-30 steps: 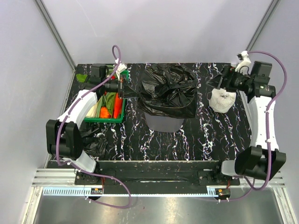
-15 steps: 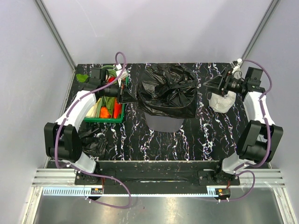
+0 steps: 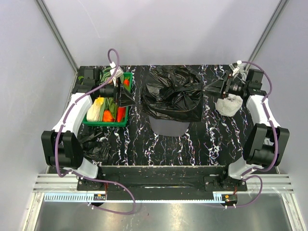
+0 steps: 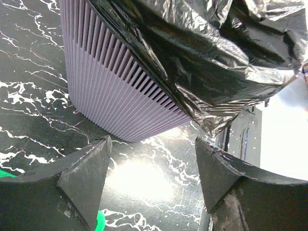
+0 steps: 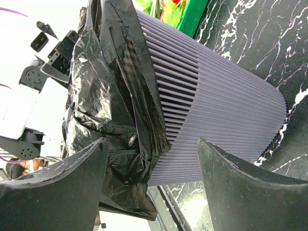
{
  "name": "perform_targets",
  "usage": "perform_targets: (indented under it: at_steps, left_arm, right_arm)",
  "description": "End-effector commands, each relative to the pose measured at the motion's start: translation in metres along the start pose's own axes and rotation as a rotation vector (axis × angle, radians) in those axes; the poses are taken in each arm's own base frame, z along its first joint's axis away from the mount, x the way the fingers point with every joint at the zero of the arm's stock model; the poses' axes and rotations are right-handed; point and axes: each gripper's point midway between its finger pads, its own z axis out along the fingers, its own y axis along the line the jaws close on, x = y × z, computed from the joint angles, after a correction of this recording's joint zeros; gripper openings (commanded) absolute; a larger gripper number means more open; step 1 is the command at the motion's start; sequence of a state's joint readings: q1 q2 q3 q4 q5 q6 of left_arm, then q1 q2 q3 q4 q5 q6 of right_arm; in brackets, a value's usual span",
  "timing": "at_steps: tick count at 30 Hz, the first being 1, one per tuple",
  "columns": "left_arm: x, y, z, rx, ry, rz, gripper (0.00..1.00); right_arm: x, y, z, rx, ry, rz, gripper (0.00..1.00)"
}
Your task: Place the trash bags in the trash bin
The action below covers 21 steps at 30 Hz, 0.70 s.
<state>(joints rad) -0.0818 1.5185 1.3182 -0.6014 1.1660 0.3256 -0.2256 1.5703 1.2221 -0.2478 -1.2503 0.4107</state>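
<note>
At the rear middle of the counter (image 3: 207, 144), the trash bin (image 3: 166, 126) stands with trash bags (image 3: 173, 94) heaped over its rim. 1 more bag (image 3: 96, 147) lies at the near left corner. Left fingers (image 4: 82, 183) and right fingers (image 5: 231, 187) both spread wide, holding nothing, either side of the bin.

The left gripper (image 3: 126, 97) opens and backs toward 9 o'clock, off the glossy black plastic trash bag (image 3: 173, 94); the right gripper (image 3: 210, 88) shifts toward 9 o'clock, nearer that bag.
</note>
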Motion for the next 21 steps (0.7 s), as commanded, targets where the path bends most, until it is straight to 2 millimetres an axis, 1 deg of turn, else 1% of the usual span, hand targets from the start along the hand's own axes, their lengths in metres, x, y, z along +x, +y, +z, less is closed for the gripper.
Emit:
perform_targets:
  at_steps: [1, 3, 6, 10, 14, 18, 20, 21]
  left_arm:
    - [-0.035, -0.027, -0.009, 0.102, -0.081, 0.070, 0.76]
    - [-0.038, -0.030, -0.008, 0.124, -0.095, 0.050, 0.79]
    - [-0.040, -0.025, -0.003, 0.125, -0.108, 0.034, 0.82]
    - [-0.034, -0.022, 0.011, 0.155, -0.101, 0.004, 0.82]
    - [-0.031, -0.021, 0.025, 0.160, -0.093, 0.012, 0.82]
    - [-0.027, -0.020, 0.034, 0.173, -0.084, -0.005, 0.78]
    - [-0.025, -0.020, 0.036, 0.180, -0.082, -0.007, 0.74]
    - [-0.024, -0.021, 0.036, 0.186, -0.083, -0.013, 0.71]
  right_arm:
    - [0.002, 0.008, 0.008, -0.037, 0.022, -0.043, 0.79]
    - [0.003, 0.008, 0.010, -0.035, 0.024, -0.046, 0.77]
    - [0.004, 0.008, 0.012, -0.035, 0.029, -0.044, 0.75]
    - [0.005, 0.007, 0.014, -0.034, 0.032, -0.039, 0.73]
    - [0.006, 0.009, 0.014, -0.035, 0.033, -0.045, 0.70]
    - [0.007, 0.009, 0.015, -0.042, 0.038, -0.046, 0.67]
    - [0.008, 0.011, 0.016, -0.052, 0.047, -0.046, 0.65]
    - [0.009, 0.011, 0.016, -0.058, 0.050, -0.046, 0.64]
